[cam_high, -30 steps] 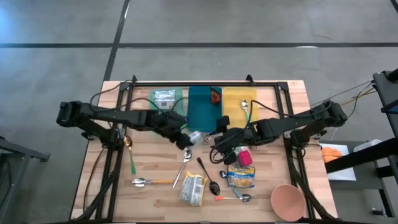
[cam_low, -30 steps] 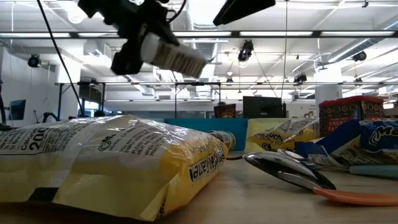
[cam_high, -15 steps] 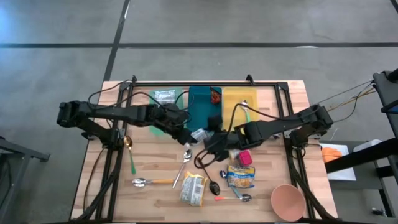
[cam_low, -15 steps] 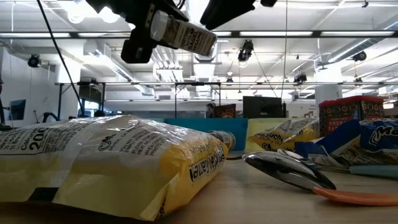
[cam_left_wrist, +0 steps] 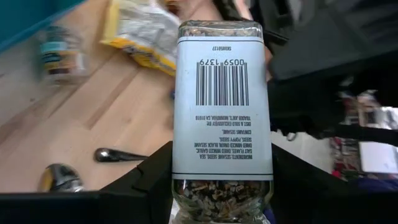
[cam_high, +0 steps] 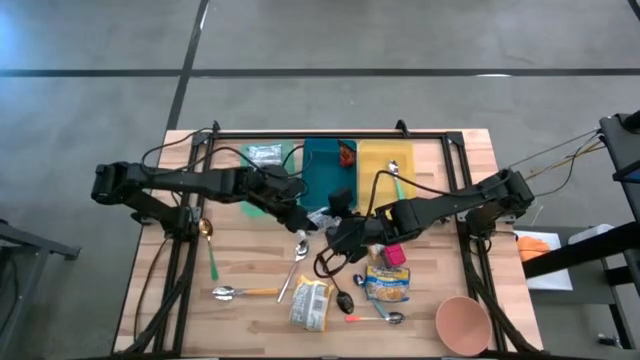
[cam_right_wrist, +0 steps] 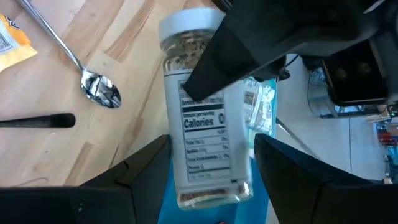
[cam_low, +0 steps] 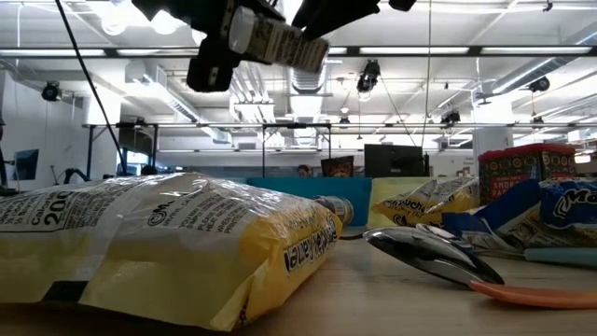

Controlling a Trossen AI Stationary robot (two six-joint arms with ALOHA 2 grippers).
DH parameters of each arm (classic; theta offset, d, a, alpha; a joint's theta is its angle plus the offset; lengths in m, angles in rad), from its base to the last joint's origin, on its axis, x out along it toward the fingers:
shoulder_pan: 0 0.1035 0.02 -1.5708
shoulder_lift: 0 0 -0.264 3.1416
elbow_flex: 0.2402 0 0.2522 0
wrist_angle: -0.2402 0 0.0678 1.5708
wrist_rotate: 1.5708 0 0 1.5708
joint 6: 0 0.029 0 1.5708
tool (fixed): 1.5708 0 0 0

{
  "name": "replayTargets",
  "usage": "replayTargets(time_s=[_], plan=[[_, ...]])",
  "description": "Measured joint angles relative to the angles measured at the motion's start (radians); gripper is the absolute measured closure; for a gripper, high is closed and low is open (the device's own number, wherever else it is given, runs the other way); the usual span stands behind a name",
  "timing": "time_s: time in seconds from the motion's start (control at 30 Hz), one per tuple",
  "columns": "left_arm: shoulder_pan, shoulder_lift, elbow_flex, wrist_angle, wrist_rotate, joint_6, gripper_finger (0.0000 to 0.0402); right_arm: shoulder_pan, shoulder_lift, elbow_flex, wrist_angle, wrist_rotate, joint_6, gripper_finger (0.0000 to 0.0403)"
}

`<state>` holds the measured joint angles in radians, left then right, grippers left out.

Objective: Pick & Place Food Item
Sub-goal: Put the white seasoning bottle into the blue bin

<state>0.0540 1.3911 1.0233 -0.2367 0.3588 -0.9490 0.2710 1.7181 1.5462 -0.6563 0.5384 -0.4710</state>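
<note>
**Seasoning jar held aloft between two hands**

High view: the left hand (cam_high: 303, 219) and right hand (cam_high: 335, 226) meet over the middle of the counter (cam_high: 470, 150), just in front of the teal bin (cam_high: 322, 170).

Low view: the seasoning jar (cam_low: 277, 39) hangs tilted, well above the yellow bag (cam_low: 168, 243).

Left wrist view: the left hand's fingers (cam_left_wrist: 155, 177) clamp the jar (cam_left_wrist: 222, 112) near its lid.

Right wrist view: the right hand's fingers (cam_right_wrist: 146, 165) stand apart on either side of the jar (cam_right_wrist: 202, 140); contact cannot be told.
</note>
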Motion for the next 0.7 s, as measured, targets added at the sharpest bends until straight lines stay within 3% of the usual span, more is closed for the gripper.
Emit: replayTargets(time_s=[0.5,0.7], plan=[[0.000,0.000,0.000,0.041,0.037,-0.017,0.0205,-0.012,0.001,-0.008,0.000,-0.023,-0.034,0.0173],[0.000,0.000,-0.001,0.041,0.052,-0.009,0.0205,-0.012,0.001,-0.009,0.000,-0.031,-0.027,0.0210]])
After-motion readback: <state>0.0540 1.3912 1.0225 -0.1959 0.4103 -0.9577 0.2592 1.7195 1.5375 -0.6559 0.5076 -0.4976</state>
